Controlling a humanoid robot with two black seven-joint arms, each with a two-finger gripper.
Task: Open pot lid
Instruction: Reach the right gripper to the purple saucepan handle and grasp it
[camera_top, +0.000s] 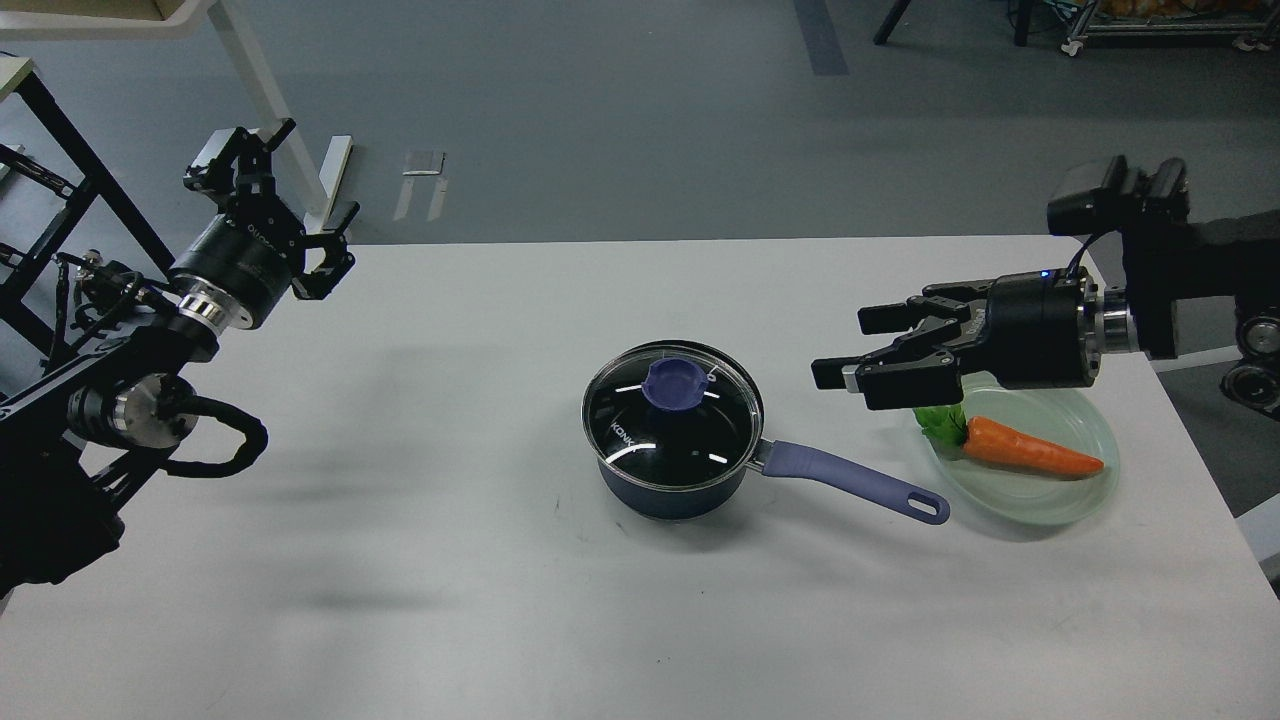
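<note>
Fingers of the right gripper (850, 350) are spread apart, grasping nothing, hovering at 3 o'clock from the pot (672, 480), above the plate (1040, 500) edge. The left gripper (305, 205) hangs at 10 o'clock over the table (400, 560) corner, fingers apart and empty. The lid (672, 415) sits closed on the pot at table centre; handle (850, 482) points toward 4 o'clock. The plate holds a carrot (1030, 452).

Both arms are black with silver joint rings; the left arm (150, 370) carries looping black cable, the right arm (1150, 290) a small blue light.
</note>
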